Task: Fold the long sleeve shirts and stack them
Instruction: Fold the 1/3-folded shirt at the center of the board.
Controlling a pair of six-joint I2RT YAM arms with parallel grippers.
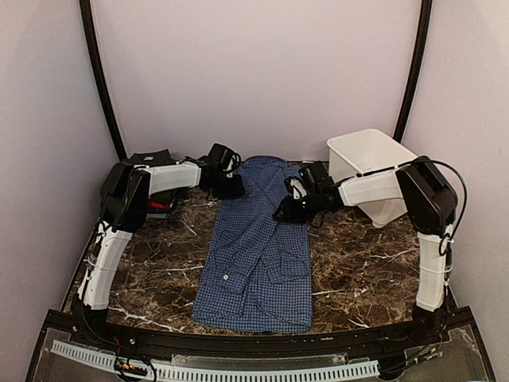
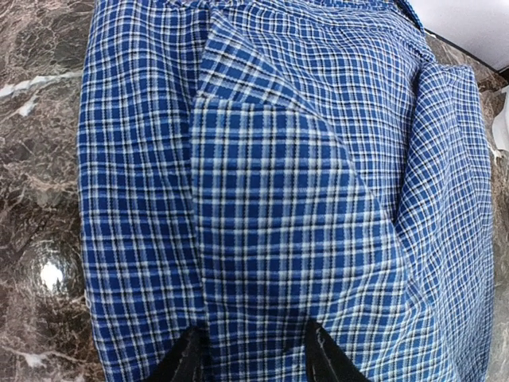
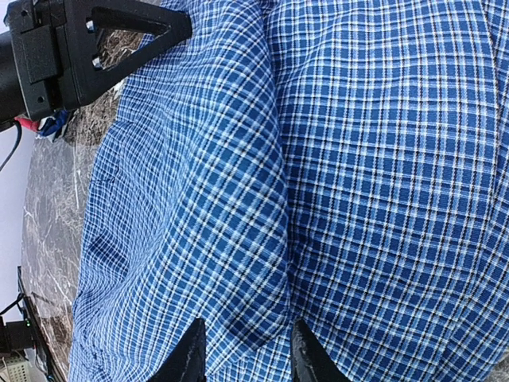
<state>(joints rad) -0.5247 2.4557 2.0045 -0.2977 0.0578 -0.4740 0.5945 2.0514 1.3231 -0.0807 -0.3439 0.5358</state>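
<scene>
Top external view: both arms rise from their bases at the near edge of the dark marble table point(image 1: 358, 278). Their upper links stand upright, their elbows are bent high at either side, and their forearms reach inward and down toward the blue checked shirt point(image 1: 258, 255). The shirt lies flat down the middle of the table as a long narrow strip with layers folded over one another, its hem toward the near edge and its collar toward the far wall. Nearer of the two, the right gripper point(image 1: 288, 208) points left at the shirt's right edge, past halfway up the strip. Its wrist camera shows the black fingertips point(image 3: 195, 350) apart on the cloth with a raised fold running between them; whether that fold is pinched cannot be told. Farther back, the left gripper point(image 1: 227, 185) points right at the shirt's left edge, close to the collar. Its wrist view shows the fingertips point(image 2: 187, 358) spread wide over flat, overlapped cloth, with nothing clamped between them. A scrap of red cloth point(image 1: 161, 204) shows behind the left arm's upper link. A white plastic basket point(image 1: 388, 210) sits at the far right corner, behind the right forearm.
</scene>
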